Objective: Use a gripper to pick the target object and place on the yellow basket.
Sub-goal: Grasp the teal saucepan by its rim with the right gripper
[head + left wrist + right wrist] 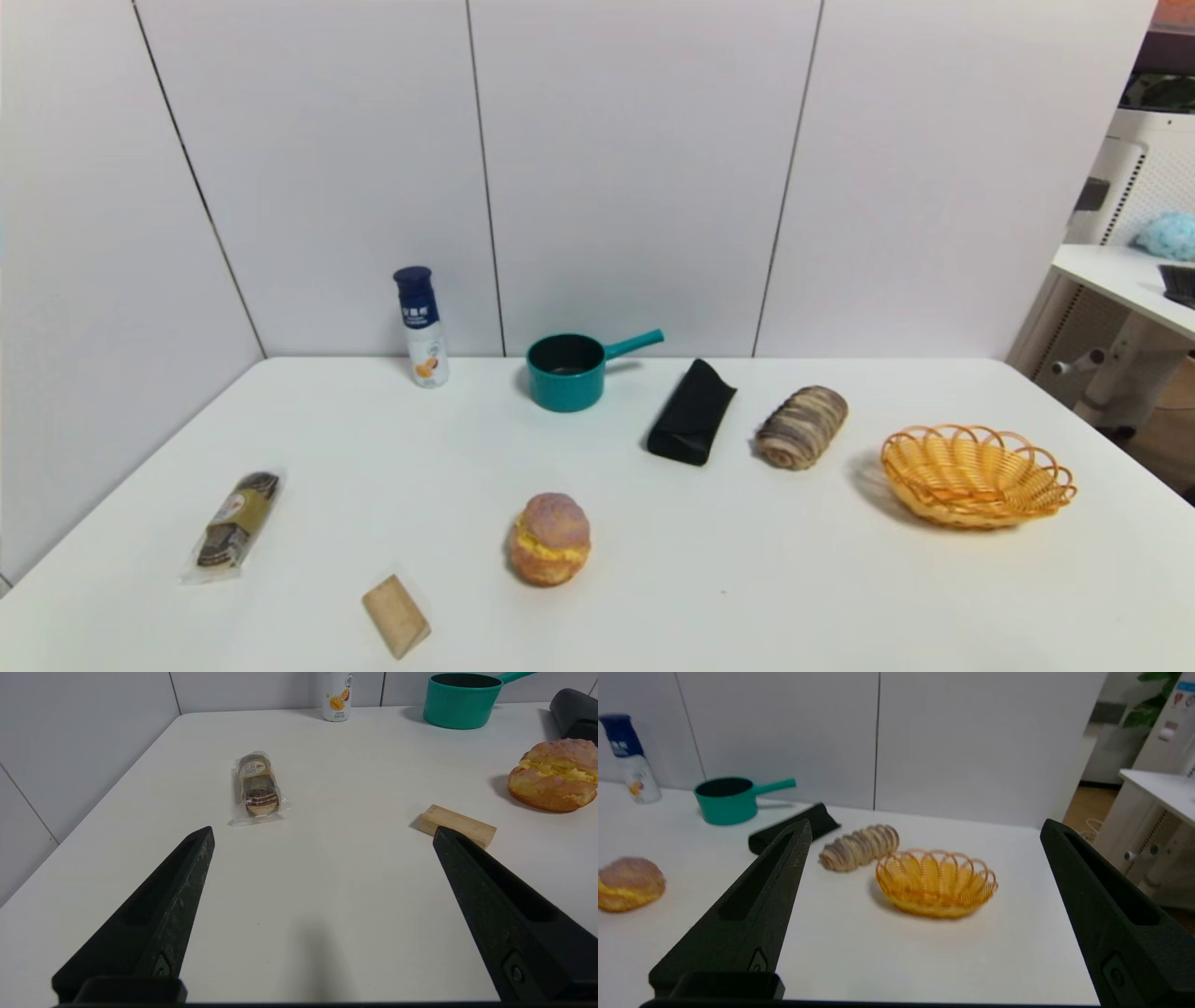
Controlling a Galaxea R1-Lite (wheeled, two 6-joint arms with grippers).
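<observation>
- We note the teal saucepan (566, 371) standing upright on the white table (709, 579), handle pointing to the robot's right; we place everything else by this pan.
- Yellow wicker basket (977, 474) sits far to the pan's right and nearer the robot, with nothing in it.
- Black folded pouch (692, 412) lies just right of the pan; swirled bread roll (801, 427) lies beyond the pouch, between pan and basket.
- White bottle (420, 327) stands upright left of the pan.
- Cream puff (550, 539) lies in front of the pan, nearer the robot.
- Left gripper (322, 835): fingers spread wide, nothing between them, well short of the pan.
- Right gripper (924, 828): fingers spread wide, empty, well apart from the pan.
</observation>
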